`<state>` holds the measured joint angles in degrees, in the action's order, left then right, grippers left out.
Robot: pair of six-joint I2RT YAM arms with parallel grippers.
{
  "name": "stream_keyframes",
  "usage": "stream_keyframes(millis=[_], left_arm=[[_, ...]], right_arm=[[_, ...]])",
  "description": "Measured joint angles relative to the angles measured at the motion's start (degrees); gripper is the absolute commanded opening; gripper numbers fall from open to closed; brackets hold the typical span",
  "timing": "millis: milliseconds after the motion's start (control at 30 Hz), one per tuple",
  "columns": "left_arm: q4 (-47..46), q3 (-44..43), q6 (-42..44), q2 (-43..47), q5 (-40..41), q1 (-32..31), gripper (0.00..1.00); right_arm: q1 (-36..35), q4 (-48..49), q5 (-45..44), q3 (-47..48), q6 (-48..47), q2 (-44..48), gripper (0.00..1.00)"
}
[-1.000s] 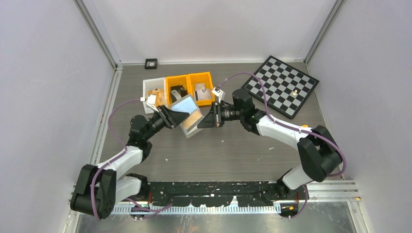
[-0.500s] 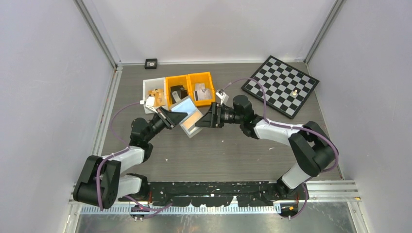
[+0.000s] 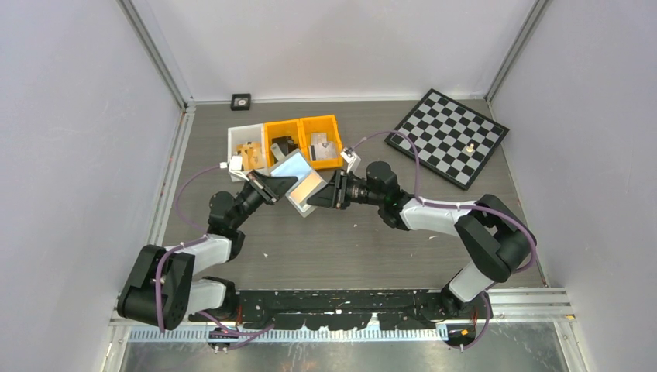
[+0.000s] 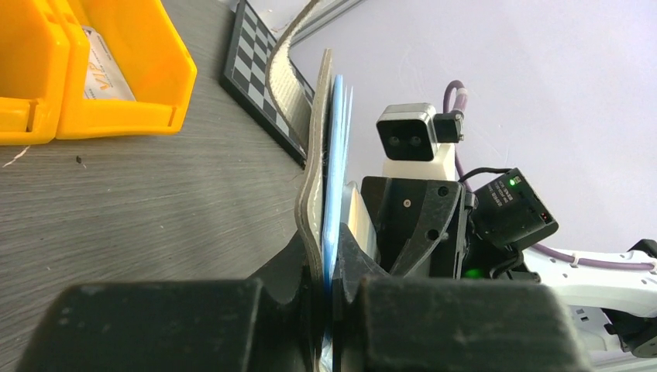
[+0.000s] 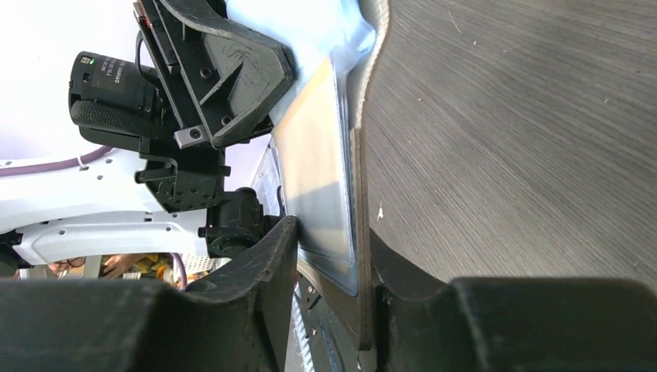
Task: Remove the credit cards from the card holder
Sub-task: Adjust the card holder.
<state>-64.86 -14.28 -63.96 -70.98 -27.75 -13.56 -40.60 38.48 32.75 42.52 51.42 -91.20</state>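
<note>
Top view: the left gripper (image 3: 276, 186) is pinching the silver card holder (image 3: 308, 189), which is lying between it and the right gripper (image 3: 321, 195). A pale blue card (image 3: 291, 166) is fanning out beyond the left fingertips.

Left wrist: its jaws are clamping the holder and blue card together.

Right wrist: the right jaws are standing partly apart, straddling the tan card (image 5: 314, 170) and the holder's wall. Whether they are squeezing, I cannot tell.
</note>
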Motion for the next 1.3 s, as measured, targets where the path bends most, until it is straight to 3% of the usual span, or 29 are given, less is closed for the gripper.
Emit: stream_keyframes(millis=[100,300,400,500,633,900,1300], left_arm=[[-0.3,0.0,0.2,-0.1,0.9,-0.7,0.02],[-1.2,0.0,0.5,-0.4,1.2,-1.2,0.41],[-0.1,-0.2,0.9,-0.3,0.7,-1.1,0.54],[3.7,-1.4,1.5,0.3,-2.1,0.2,0.6],[9.5,-5.9,3.4,0.9,-7.8,1.7,0.6],[9.1,-6.1,2.4,0.5,-11.9,5.4,0.49],[0.6,-6.8,-4.4,-9.3,-19.3,6.6,0.49]], right_arm=[[0.0,0.5,-0.3,-0.2,0.0,0.5,0.25],[-0.2,-1.1,-1.6,-1.1,-0.5,3.7,0.08],[0.4,-6.4,-1.8,0.5,-1.5,4.8,0.06],[1.1,-12.6,-0.4,4.0,-2.7,4.7,0.03],[1.9,-27.6,2.6,13.9,-9.1,2.2,0.02],[3.6,-36.5,6.0,14.6,-12.9,2.0,0.02],[4.7,-44.2,8.9,16.4,-15.8,1.8,0.01]])
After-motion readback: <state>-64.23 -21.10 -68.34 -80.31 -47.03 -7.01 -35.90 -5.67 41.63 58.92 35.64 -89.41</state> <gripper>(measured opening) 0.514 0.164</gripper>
